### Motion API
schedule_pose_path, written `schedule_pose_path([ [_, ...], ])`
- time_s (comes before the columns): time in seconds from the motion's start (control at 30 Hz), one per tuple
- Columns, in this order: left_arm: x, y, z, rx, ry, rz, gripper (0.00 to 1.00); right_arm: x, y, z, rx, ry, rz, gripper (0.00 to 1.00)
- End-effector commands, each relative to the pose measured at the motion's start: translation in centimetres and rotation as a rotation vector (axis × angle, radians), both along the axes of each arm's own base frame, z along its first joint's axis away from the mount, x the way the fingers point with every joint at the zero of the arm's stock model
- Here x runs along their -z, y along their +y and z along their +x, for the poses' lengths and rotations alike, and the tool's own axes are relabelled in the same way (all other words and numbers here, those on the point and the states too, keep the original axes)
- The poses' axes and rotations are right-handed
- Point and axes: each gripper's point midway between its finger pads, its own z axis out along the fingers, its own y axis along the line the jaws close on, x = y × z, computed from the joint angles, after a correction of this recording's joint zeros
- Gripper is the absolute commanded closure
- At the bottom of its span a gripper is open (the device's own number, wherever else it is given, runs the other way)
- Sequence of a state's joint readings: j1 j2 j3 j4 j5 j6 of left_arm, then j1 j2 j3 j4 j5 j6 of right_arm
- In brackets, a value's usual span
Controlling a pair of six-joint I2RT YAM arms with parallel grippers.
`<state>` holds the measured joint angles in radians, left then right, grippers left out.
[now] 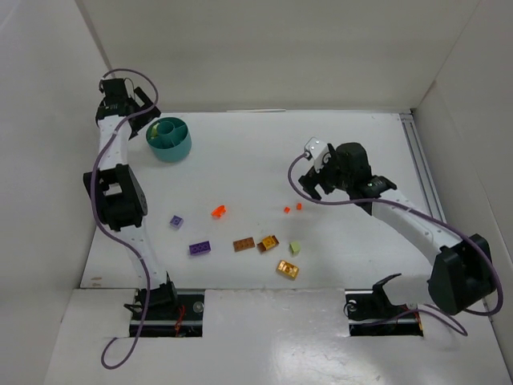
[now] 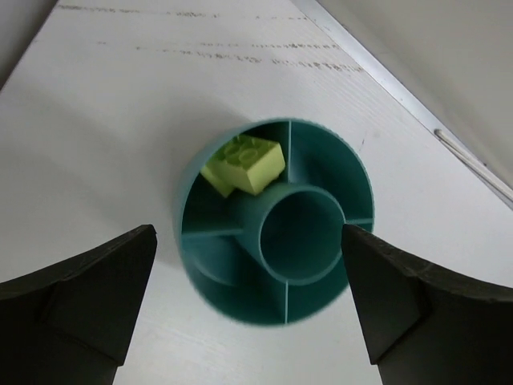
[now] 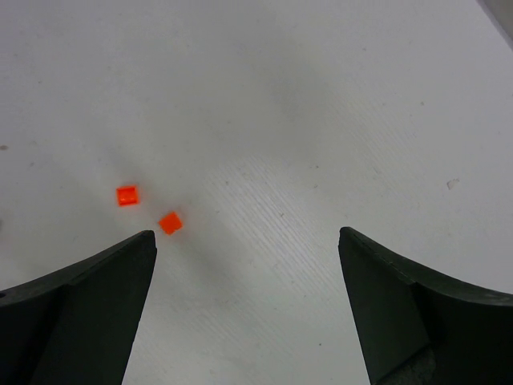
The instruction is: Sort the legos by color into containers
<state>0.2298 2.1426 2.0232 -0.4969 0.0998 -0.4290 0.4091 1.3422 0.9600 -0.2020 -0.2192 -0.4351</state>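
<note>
The round teal tub [image 1: 169, 138] stands at the back left. In the left wrist view its rim [image 2: 186, 210] shows, with two pale green bricks [image 2: 244, 164] in an outer compartment. My left gripper [image 1: 151, 114] hovers over the tub, open and empty [image 2: 248, 313]. My right gripper [image 1: 314, 186] is open and empty [image 3: 247, 313] above two tiny red-orange bricks [image 3: 127, 195] [image 3: 170, 223], which lie to its left. Loose on the table are a red-orange brick [image 1: 217, 212], a lavender one [image 1: 175, 220], a purple one [image 1: 199, 249], an orange-brown one [image 1: 244, 244], golden yellow ones [image 1: 268, 242] [image 1: 288, 269] and a pale green one [image 1: 295, 248].
White walls enclose the table on the left, back and right. A metal rail [image 1: 421, 160] runs along the right edge. The arm bases [image 1: 164, 309] [image 1: 385, 309] sit at the near edge.
</note>
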Motion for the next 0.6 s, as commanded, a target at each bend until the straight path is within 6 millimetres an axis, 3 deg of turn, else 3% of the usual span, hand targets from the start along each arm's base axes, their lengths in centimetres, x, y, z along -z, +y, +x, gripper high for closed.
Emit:
schedule_pose_path([
  [0.0, -9.4, -0.8, -3.2, -0.003, -0.171, 0.063, 0.00, 0.1, 1.1, -2.4, -0.041, 0.006, -0.017, 0.00],
  [0.07, -10.5, -2.0, -4.4, -0.022, -0.191, 0.093, 0.00, 1.6, 1.6, -4.2, -0.058, 0.063, -0.021, 0.00],
  [0.13, -11.6, -3.2, -6.9, -0.044, -0.216, 0.100, 0.00, 2.5, 2.5, -6.3, -0.043, 0.115, 0.005, 0.00],
  [0.2, -12.1, -5.5, -8.4, -0.044, -0.247, 0.079, 0.00, 3.5, 3.6, -8.4, -0.040, 0.154, 0.008, 0.01],
  [0.23, -11.7, -6.6, -10.5, -0.035, -0.252, 0.066, 0.00, 4.2, 3.8, -9.6, -0.013, 0.191, 0.028, 0.01],
  [0.3, -12.0, -9.2, -11.9, -0.016, -0.303, 0.027, 0.00, 4.6, 4.5, -10.6, 0.002, 0.184, 0.033, 0.03],
  [0.33, -11.4, -10.1, -13.6, -0.004, -0.303, 0.012, 0.00, 5.1, 5.3, -11.8, -0.004, 0.212, 0.040, 0.03],
  [0.43, -11.2, -13.7, -15.6, 0.038, -0.324, -0.038, 0.00, 6.2, 6.2, -13.4, -0.019, 0.241, 0.051, 0.04],
  [0.57, -9.7, -18.2, -18.5, 0.127, -0.307, -0.063, 0.00, 8.1, 5.7, -14.4, 0.054, 0.294, 0.063, 0.07],
])
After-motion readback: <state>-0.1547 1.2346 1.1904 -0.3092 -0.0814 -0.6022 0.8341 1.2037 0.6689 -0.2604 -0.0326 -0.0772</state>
